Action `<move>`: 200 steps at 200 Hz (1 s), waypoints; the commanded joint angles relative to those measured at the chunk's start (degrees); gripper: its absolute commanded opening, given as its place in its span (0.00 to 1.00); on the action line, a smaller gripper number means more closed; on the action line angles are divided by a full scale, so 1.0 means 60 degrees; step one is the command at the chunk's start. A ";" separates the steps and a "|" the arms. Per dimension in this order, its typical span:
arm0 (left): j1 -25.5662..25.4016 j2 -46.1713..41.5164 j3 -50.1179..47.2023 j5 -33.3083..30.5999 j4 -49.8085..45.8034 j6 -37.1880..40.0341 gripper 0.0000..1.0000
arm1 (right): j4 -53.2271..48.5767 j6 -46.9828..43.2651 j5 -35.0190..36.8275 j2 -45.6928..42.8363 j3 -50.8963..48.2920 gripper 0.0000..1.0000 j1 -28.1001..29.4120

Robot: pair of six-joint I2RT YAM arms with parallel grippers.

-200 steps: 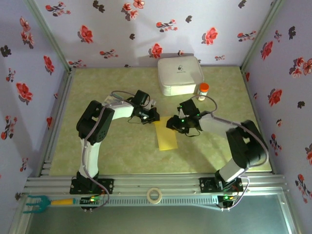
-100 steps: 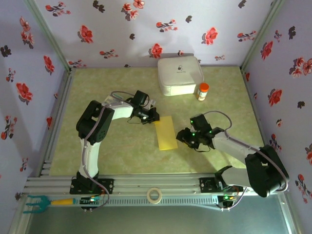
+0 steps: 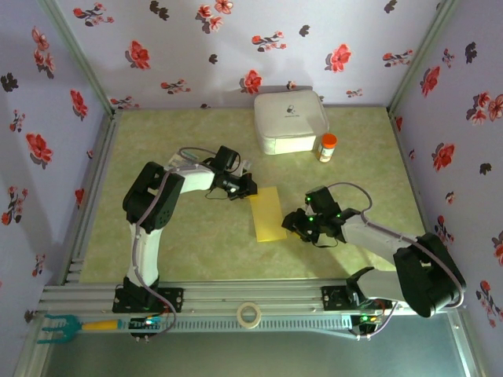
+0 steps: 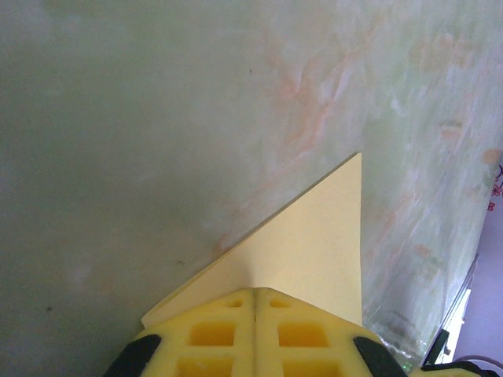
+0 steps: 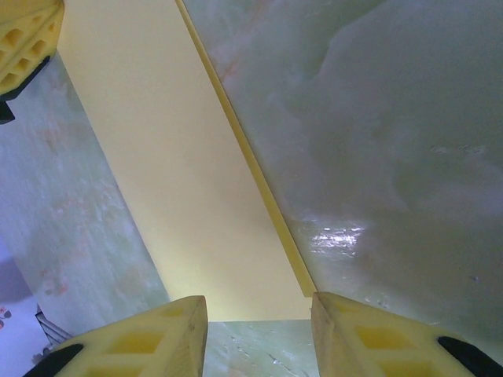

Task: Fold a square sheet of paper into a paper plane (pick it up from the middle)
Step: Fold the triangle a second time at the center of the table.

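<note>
Touching yellow paper [image 3: 267, 214] (folded), closed left pincer [image 3: 251, 188], right pincer [image 3: 290, 225] parted

The top external camera looked steeply down from high behind the near edge of the table [image 3: 196, 251], taking in its whole surface. Each wrist camera sat close above the tabletop. The left looked past the left gripper [image 4: 254, 314] at bottom centre, the right out between the right gripper [image 5: 259, 330] fingers at the bottom edge. All three shared the folded yellow paper [image 3: 267, 214], mid-frame in the overhead view.
</note>
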 commanded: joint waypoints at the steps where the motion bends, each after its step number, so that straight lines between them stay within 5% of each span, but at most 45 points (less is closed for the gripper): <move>1: 0.0043 0.0181 -0.0228 -0.0091 -0.0185 -0.0077 0.03 | 0.0168 0.0220 -0.0166 0.0104 -0.0161 0.40 0.0084; 200: 0.0009 0.0209 -0.0345 0.0088 0.0108 -0.0268 0.04 | 0.1785 0.0157 -0.0673 0.0894 -0.0014 0.40 0.0071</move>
